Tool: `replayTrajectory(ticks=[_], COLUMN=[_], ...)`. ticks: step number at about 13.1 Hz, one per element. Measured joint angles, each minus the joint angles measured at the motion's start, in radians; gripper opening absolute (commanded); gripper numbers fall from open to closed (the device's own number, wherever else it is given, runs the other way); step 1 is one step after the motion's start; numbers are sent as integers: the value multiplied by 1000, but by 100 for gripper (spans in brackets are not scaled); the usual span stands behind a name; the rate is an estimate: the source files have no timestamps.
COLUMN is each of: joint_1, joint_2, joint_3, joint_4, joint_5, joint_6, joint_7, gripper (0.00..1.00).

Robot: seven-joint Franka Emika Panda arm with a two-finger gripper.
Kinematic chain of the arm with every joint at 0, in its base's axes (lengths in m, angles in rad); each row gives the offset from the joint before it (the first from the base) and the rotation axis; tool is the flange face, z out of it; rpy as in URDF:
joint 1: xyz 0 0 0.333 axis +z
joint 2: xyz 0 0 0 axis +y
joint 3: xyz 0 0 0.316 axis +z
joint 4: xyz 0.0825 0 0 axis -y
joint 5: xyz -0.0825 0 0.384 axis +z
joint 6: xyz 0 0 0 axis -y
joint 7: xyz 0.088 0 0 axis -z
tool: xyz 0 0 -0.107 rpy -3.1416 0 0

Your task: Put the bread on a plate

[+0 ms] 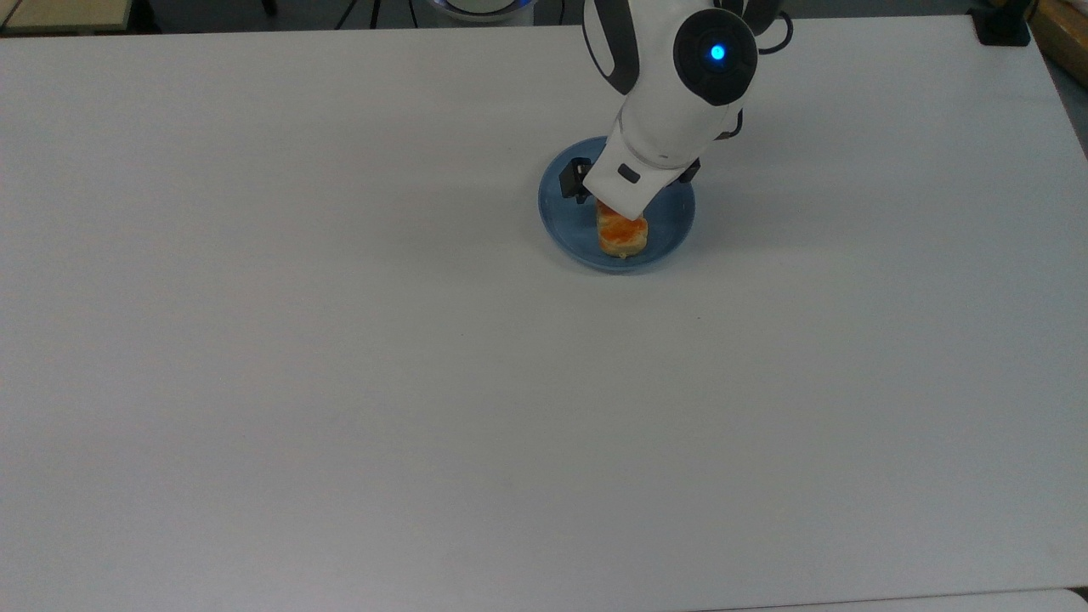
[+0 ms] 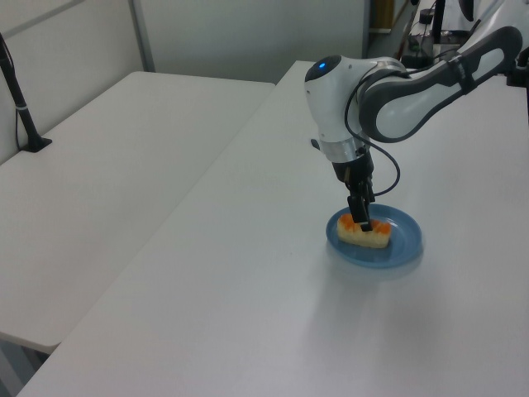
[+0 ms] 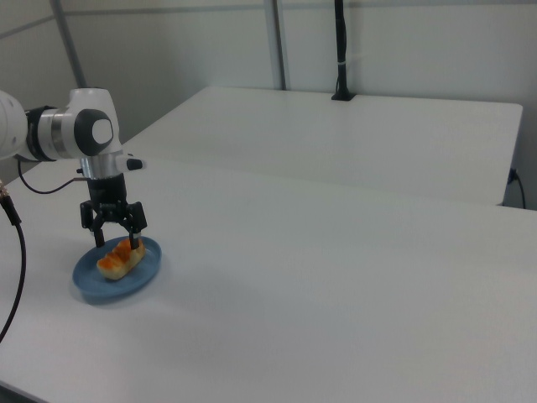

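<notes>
Broadly, a white counter [image 1: 340, 382] spans the top view, and a second white counter [image 2: 107, 157] stands beside it at the left view's left. Over the first one the white-and-grey arm [image 2: 397, 83] reaches in from the left view's upper right and bends down toward the plate; a blue light glows on its upper housing. A dark post [image 3: 340, 50] stands clamped at the far edge of the other counter in the right view.

The plate [image 1: 671, 229] is round, blue and shallow, and it sits flat on the counter toward the far side in the top view, a little right of centre. In the right view the plate [image 3: 88, 281] lies near the right view's left edge.

On it lies the bread [image 2: 365, 234], resting flat with its glossy orange humps up and its pale-yellow sides showing. Its long axis runs nearly straight toward and away from the camera in the top view, where the near end of the bread [image 1: 623, 236] shows below the arm's wrist. In the left view it runs from left to right across the plate.

The gripper [image 3: 115, 242] stands upright over the middle of the bread, and its fingers [image 3: 99, 235] are spread apart, one on each long side, wider than the bread.
</notes>
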Motion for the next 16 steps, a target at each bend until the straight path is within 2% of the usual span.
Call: replayTrajectory(ticks=[3,9,11,16], joint_1=[-48,-251,-260,-260], joint_2=[-49,-190,-208,-275], joint_3=[-1,-16,-43,-47], joint_4=[35,95,95,89], joint_5=[-6,-8,-7,-7], joint_6=[-59,-60,-60,-74], joint_7=[-1,-62,-105,-109], gripper=[100,100,100,100])
